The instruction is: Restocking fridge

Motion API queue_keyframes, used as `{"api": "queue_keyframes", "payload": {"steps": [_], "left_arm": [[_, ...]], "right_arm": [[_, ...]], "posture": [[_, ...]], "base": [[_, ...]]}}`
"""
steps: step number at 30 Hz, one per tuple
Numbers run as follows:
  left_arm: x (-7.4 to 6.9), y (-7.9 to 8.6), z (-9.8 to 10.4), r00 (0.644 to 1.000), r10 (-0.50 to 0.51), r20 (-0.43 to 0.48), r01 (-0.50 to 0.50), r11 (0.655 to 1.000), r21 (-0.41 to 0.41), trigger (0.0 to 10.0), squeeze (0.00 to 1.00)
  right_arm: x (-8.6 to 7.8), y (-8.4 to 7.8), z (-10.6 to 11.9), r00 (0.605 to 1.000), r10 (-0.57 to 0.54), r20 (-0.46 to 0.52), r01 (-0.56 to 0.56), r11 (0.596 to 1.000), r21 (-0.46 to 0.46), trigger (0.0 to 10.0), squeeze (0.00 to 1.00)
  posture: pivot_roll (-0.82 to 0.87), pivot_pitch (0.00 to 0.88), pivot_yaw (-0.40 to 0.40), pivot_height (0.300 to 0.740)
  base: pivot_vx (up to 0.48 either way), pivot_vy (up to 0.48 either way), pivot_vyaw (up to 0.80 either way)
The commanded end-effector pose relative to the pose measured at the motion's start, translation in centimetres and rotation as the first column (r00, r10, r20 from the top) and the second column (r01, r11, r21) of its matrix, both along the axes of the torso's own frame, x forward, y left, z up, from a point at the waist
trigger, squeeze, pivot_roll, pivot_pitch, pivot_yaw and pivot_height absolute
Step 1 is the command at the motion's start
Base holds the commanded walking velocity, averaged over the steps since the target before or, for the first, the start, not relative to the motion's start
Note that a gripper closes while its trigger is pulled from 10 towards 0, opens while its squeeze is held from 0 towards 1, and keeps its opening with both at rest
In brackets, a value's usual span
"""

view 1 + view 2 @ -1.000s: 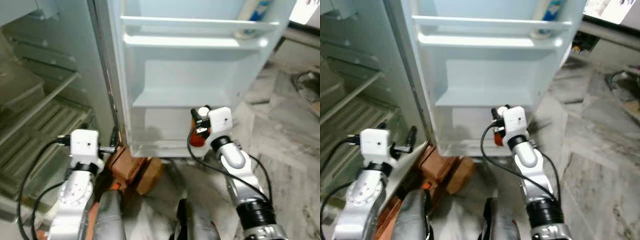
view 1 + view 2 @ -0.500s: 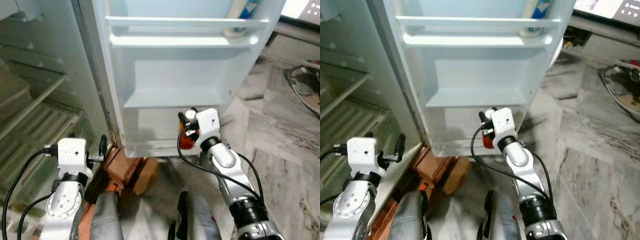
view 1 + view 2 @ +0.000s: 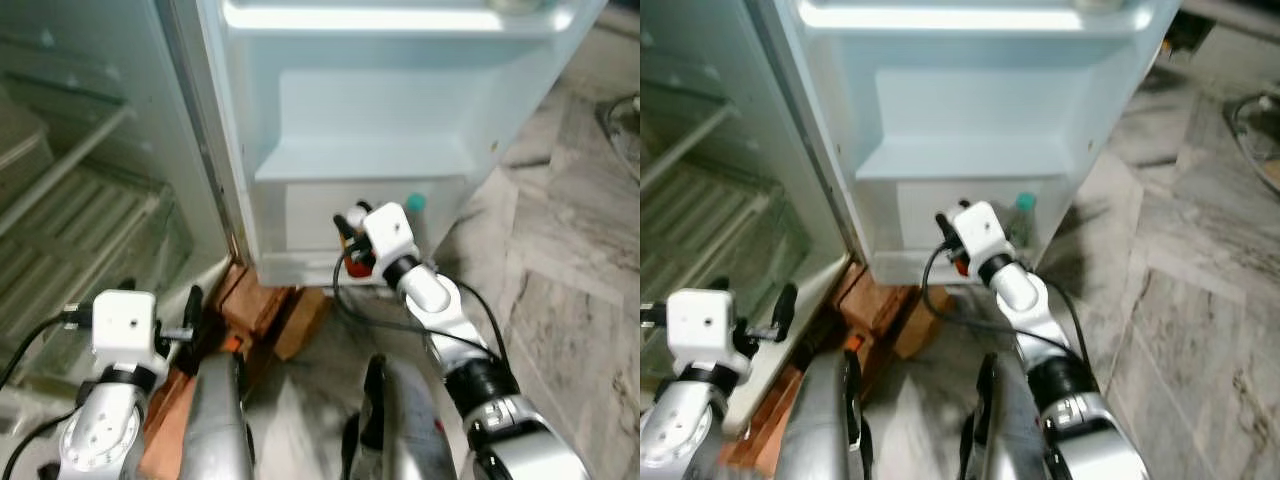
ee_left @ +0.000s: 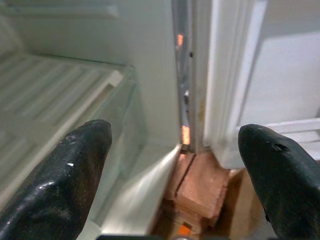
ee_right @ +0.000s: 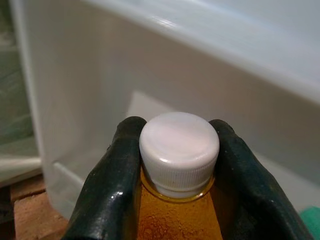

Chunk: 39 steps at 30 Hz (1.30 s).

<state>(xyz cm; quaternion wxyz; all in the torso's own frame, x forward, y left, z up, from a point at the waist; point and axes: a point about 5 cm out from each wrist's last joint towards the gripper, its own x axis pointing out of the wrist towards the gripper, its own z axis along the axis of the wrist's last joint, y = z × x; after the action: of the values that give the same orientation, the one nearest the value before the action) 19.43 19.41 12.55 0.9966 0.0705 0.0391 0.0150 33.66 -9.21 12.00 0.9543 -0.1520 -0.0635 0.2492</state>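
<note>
— Is there room in the bottom door shelf (image 3: 300, 262)?

— To the left, yes: bare bin. A green-capped bottle (image 3: 414, 204) stands at the right end.

— And around the left gripper (image 4: 175, 165)?

— Open air between its fingers; ahead stand the fridge's hinge edge (image 4: 186, 75) and the bricks beneath the door.

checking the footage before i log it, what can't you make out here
- Bottle: right wrist view shows just the white cap and orange neck in the right hand; body cut off by the edge; in the left eye view the wrist camera hides it.
- Green cap in the door's bottom shelf: what it tops is hidden behind the shelf front.
- Fridge shelves: blurred, contents unclear.
</note>
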Motion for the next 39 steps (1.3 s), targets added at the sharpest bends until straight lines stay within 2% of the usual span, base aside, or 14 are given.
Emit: {"api": "queue_keyframes", "payload": {"steps": [1, 2, 4, 7, 11, 21, 27, 35, 37, 39], "left_arm": [[-0.3, 0.2, 0.9, 1.0, 0.01, 0.023, -0.01, 1.0, 0.005, 10.0, 0.0], [-0.5, 0.3, 1.4, 0.999, 0.017, 0.027, -0.017, 1.0, 0.016, 10.0, 0.0], [-0.7, 0.4, 1.6, 1.0, 0.019, 0.025, -0.019, 1.0, 0.018, 10.0, 0.0], [-1.0, 0.4, 1.6, 1.0, 0.018, 0.02, -0.019, 1.0, 0.019, 10.0, 0.0], [-1.6, 0.3, 1.8, 1.0, 0.016, 0.004, -0.016, 1.0, 0.018, 10.0, 0.0], [-3.0, 0.3, 2.3, 0.999, 0.017, -0.036, -0.016, 1.0, 0.021, 10.0, 0.0], [-3.6, 0.0, 2.6, 0.999, 0.005, -0.054, -0.004, 1.0, 0.021, 10.0, 0.0], [-3.6, 0.0, 3.1, 0.998, -0.002, -0.06, 0.004, 1.0, 0.03, 10.0, 0.0], [-3.5, -0.1, 3.1, 0.998, -0.007, -0.064, 0.009, 0.999, 0.031, 10.0, 0.0], [-3.4, -0.1, 3.1, 0.998, -0.009, -0.064, 0.011, 0.999, 0.031, 10.0, 0.0]], "right_arm": [[0.5, 0.2, 1.2, 0.997, 0.027, 0.071, -0.026, 0.999, -0.023, 10.0, 0.0], [1.3, 0.1, 2.1, 0.991, 0.021, 0.13, -0.012, 0.998, -0.064, 10.0, 0.0], [1.8, 0.0, 2.6, 0.986, 0.017, 0.164, -0.002, 0.996, -0.091, 10.0, 0.0], [2.0, -0.1, 2.9, 0.985, 0.005, 0.174, 0.011, 0.996, -0.088, 10.0, 0.0], [3.0, -0.3, 4.1, 0.97, -0.026, 0.241, 0.051, 0.994, -0.096, 10.0, 0.0], [3.3, 0.1, 3.1, 0.955, -0.048, 0.292, 0.11, 0.973, -0.203, 10.0, 0.0], [3.9, 0.0, 3.4, 0.943, -0.104, 0.316, 0.175, 0.962, -0.208, 10.0, 0.0], [4.6, -1.0, 2.7, 0.948, -0.271, 0.164, 0.288, 0.953, -0.089, 10.0, 0.0], [4.9, -1.8, 2.3, 0.934, -0.352, 0.063, 0.354, 0.935, -0.015, 10.0, 0.0], [5.0, -2.3, 2.2, 0.923, -0.385, 0.021, 0.385, 0.923, 0.018, 10.0, 0.0]], "posture": [[0.26, 0.256, -0.058, 0.555], [0.27, 0.269, -0.057, 0.555], [0.27, 0.272, -0.057, 0.555], [0.28, 0.28, -0.056, 0.555], [0.29, 0.294, -0.05, 0.555], [0.33, 0.352, -0.032, 0.555], [0.34, 0.37, -0.025, 0.555], [0.35, 0.386, -0.01, 0.555], [0.35, 0.383, -0.007, 0.555], [0.35, 0.382, -0.006, 0.555]], "base": [[0.0, 0.0, 0.0], [0.0, 0.0, 0.0], [0.0, 0.0, 0.0], [0.0, 0.0, 0.0], [0.0, 0.0, 0.0], [0.0, 0.0, 0.0], [0.0, 0.0, 0.0], [0.0, 0.0, 0.0], [0.0, 0.0, 0.0], [0.0, 0.0, 0.0]]}}
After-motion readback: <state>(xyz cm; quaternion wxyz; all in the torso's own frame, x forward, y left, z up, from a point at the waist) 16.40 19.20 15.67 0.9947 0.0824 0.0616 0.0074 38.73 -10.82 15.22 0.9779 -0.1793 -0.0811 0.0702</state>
